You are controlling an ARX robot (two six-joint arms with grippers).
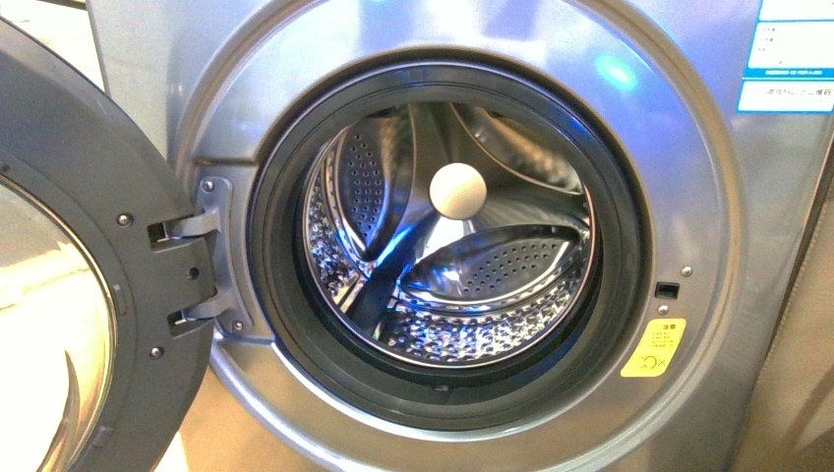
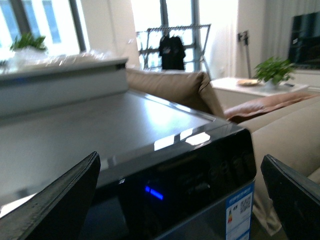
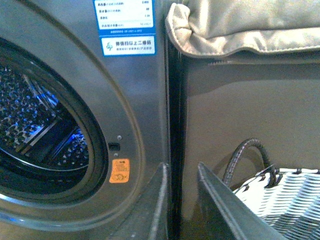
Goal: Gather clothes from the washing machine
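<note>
Beside the washing machine (image 1: pixel 472 236), whose porthole door (image 1: pixel 69 265) stands swung open for access, we see no clothes in its drum (image 1: pixel 447 246). Our left gripper (image 2: pixel 177 200) is spread wide above the lid; our right gripper (image 3: pixel 181 202), fingers slightly parted and grasping nothing, hangs near the woven basket (image 3: pixel 285 200).

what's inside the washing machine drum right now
In the front view the drum holds only its perforated steel walls, raised paddles and a pale round disc at the back. No clothes show. The nearest bottom part, behind the door seal, is hidden.
</note>
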